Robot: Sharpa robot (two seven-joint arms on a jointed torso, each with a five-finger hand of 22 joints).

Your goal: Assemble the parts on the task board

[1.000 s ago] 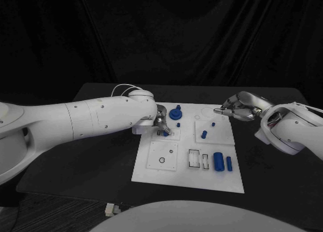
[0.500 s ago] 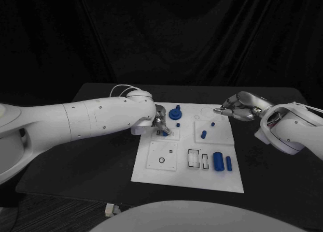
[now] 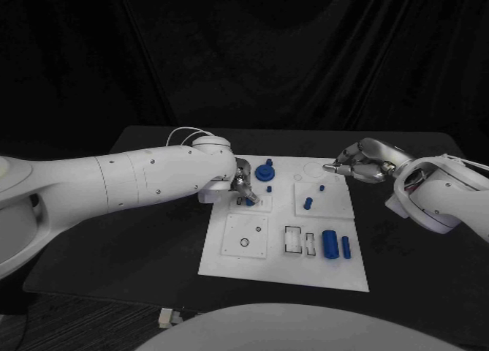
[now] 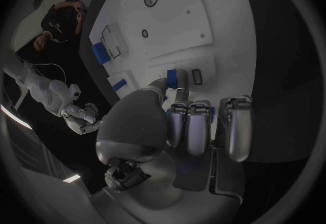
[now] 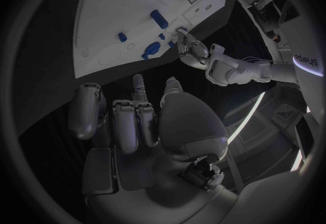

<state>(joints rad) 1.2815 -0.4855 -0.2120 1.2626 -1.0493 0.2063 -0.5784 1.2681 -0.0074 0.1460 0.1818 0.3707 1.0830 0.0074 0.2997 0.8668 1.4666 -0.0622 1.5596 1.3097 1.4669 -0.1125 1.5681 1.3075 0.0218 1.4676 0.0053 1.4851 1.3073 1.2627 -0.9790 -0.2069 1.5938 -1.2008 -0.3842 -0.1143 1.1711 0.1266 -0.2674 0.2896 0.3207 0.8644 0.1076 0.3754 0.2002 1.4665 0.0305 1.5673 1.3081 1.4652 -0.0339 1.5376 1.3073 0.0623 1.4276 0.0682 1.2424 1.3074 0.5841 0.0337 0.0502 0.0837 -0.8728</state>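
The board (image 3: 286,241) is lying mid-table; at its ten o'clock the left hand (image 3: 242,184) is pinching a blue peg (image 4: 173,78), seemingly to seat it. The right hand (image 3: 362,162), curled empty, is hovering at two o'clock.

Both arms in over the table, hands low at the far half.

Left arm reaches in from the left, forearm broad and level; left hand (image 3: 242,186) turned down, fingers (image 4: 188,126) curled together, thumb and a fingertip pinching a small blue part (image 4: 175,78); right arm bent in from the right; right hand (image 3: 362,162) hovers, fingers (image 5: 127,118) curled inward, holding nothing.
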